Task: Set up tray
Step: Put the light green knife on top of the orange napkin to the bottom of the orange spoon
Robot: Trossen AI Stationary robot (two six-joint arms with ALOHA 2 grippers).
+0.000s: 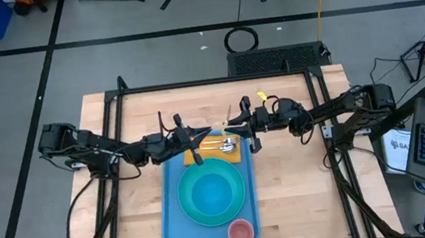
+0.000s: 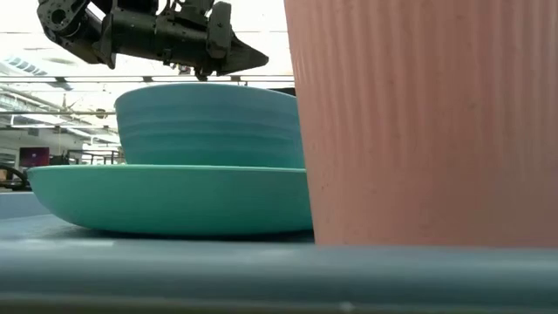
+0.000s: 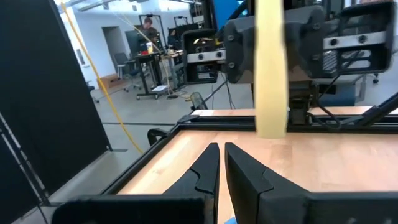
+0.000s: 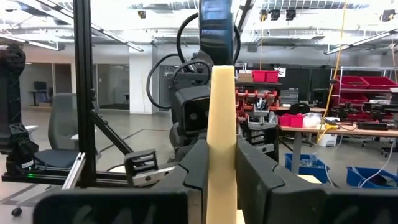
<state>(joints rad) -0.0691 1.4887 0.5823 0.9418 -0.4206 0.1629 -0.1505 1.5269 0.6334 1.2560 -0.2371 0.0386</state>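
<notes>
The light-blue tray [image 1: 173, 225] lay on the tabletop [image 1: 294, 190], looking stiff, light and slick, best gripped by its rim; the left tool [image 3: 221, 163] was clenched empty, the right tool [image 4: 221, 163] grasped a cream utensil handle [image 4: 222, 124].

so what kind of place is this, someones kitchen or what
Not a kitchen: it looks like a robotics lab or workshop. The wooden table stands on a bare taped floor, red parts bins and workbenches fill the room behind, and a person works at a desk.

pink cup [image 2: 423, 122] cropped (top, right), cutlery [image 1: 226, 143] indistinct
</notes>
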